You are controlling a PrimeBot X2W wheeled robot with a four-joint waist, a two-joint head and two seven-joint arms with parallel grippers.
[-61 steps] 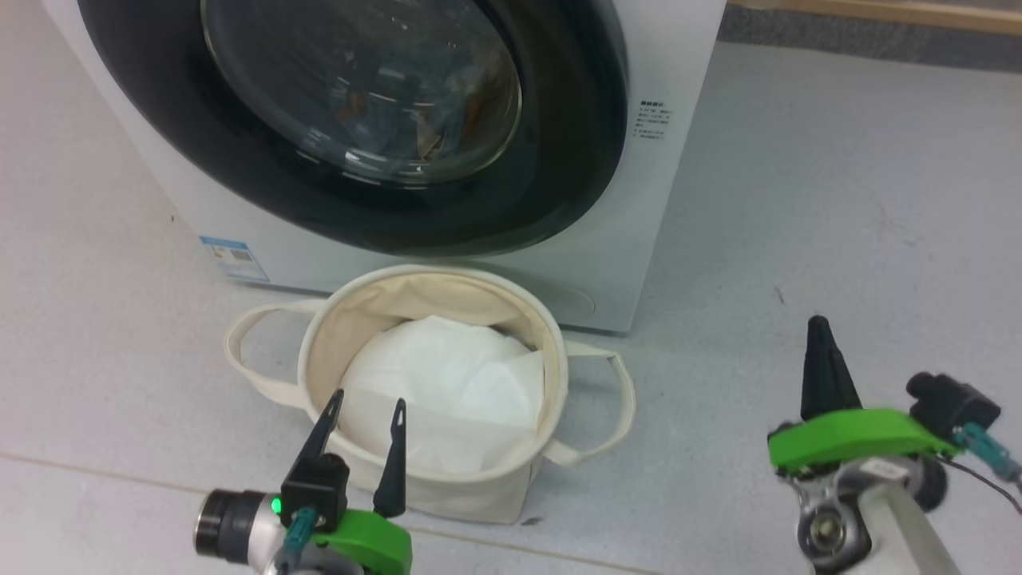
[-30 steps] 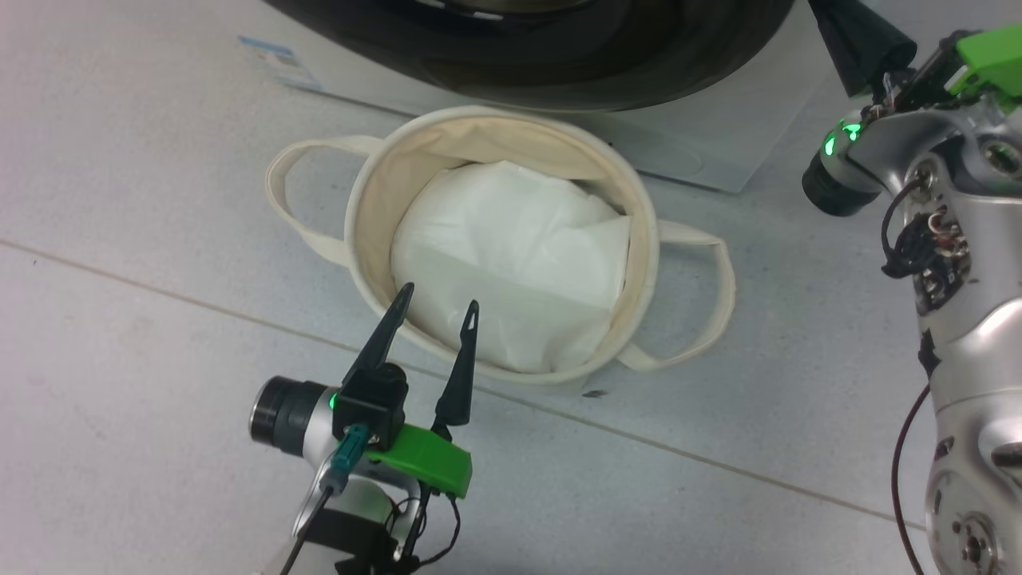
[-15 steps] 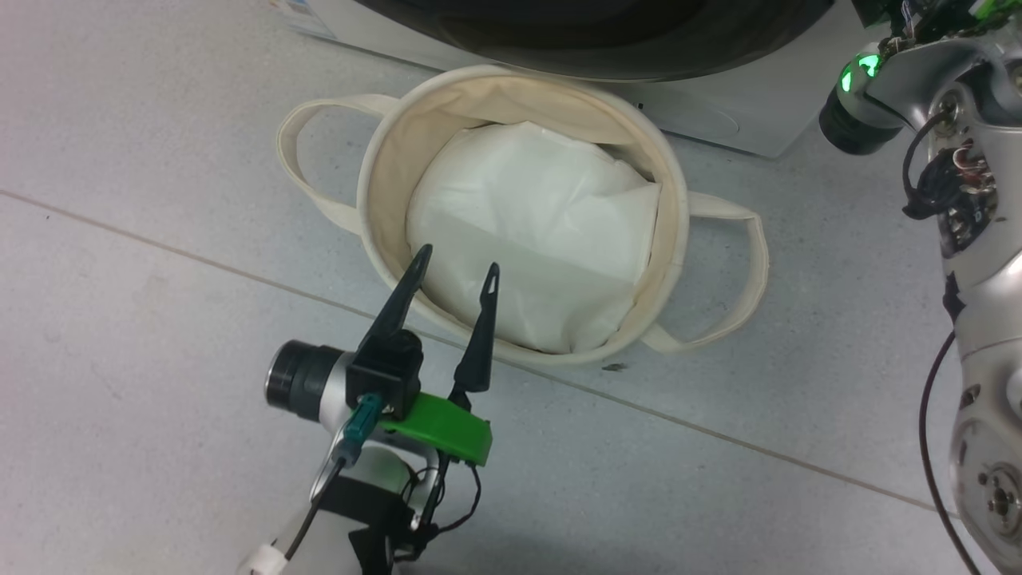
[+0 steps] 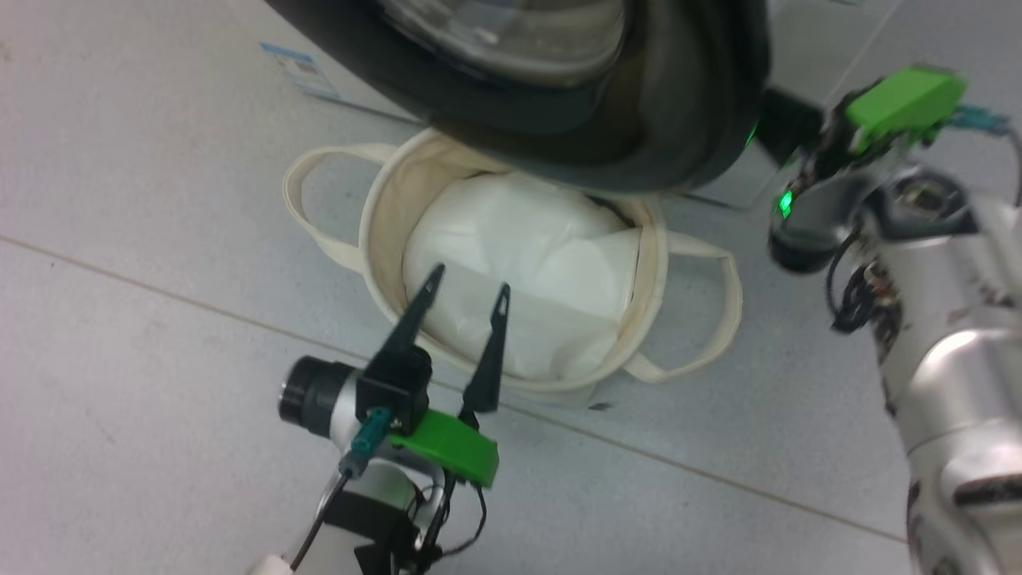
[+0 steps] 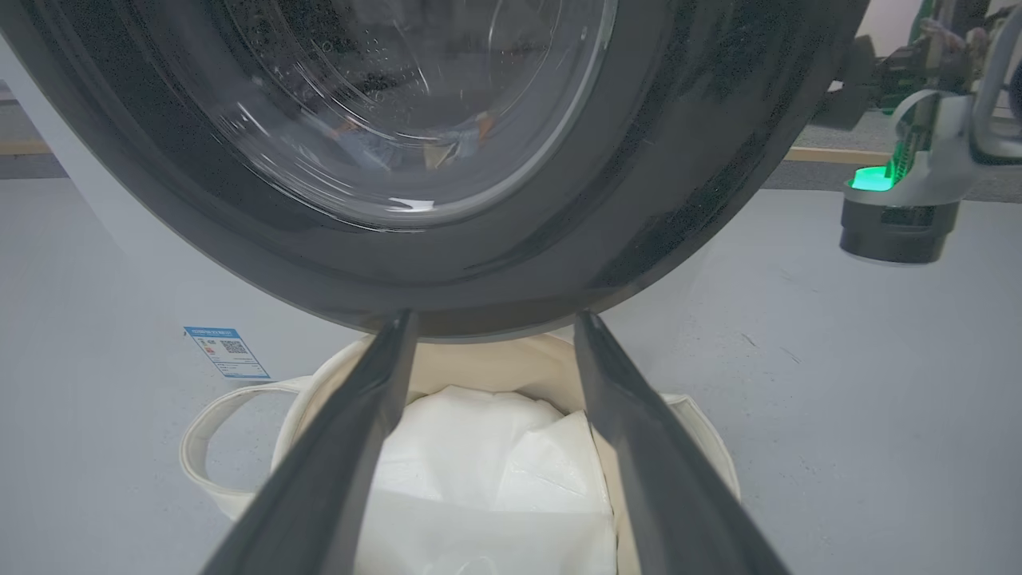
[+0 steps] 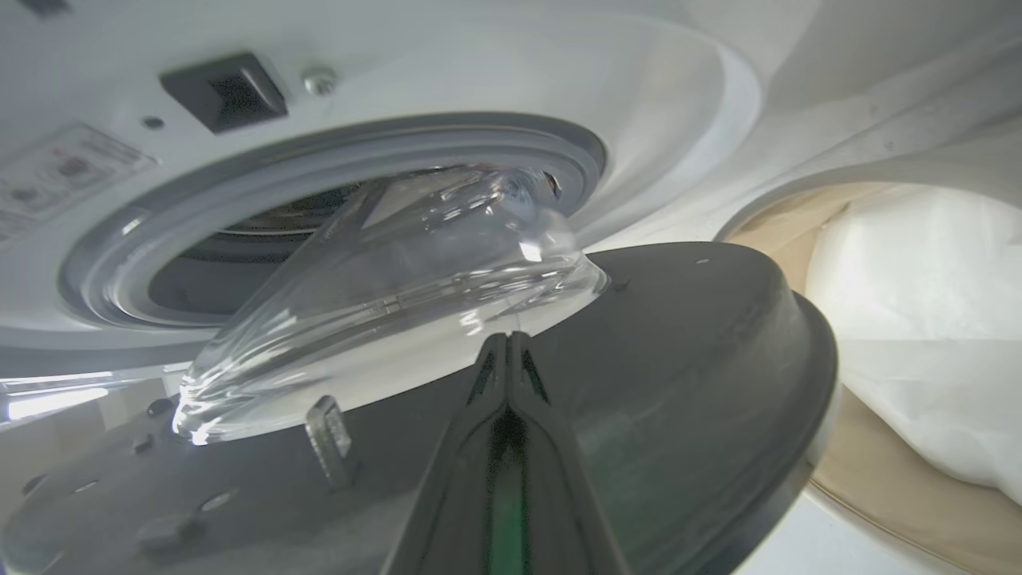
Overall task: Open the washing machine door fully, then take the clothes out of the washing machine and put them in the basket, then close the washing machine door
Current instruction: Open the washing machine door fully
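Opening is in hand: the right pincer (image 6: 509,343), pinched shut, has its tips at the inner face of the washing machine door (image 4: 679,104), which stands ajar. The left pincer (image 4: 469,281) gapes wide, empty, over the basket (image 4: 369,239). Next, likely: swing the door fully out.

Left gripper (image 4: 469,278) with two long black tapered fingers (image 4: 411,319) on a bright green bracket (image 4: 445,449), black camera block (image 4: 395,387), teal plug (image 4: 369,431), black-capped silver wrist (image 4: 319,395), thin black cables (image 4: 482,515); right arm (image 4: 950,319) glossy silver casing, green mount (image 4: 902,100), teal connector (image 4: 978,120), glowing green light (image 4: 785,204), looped dark wiring (image 4: 854,307).
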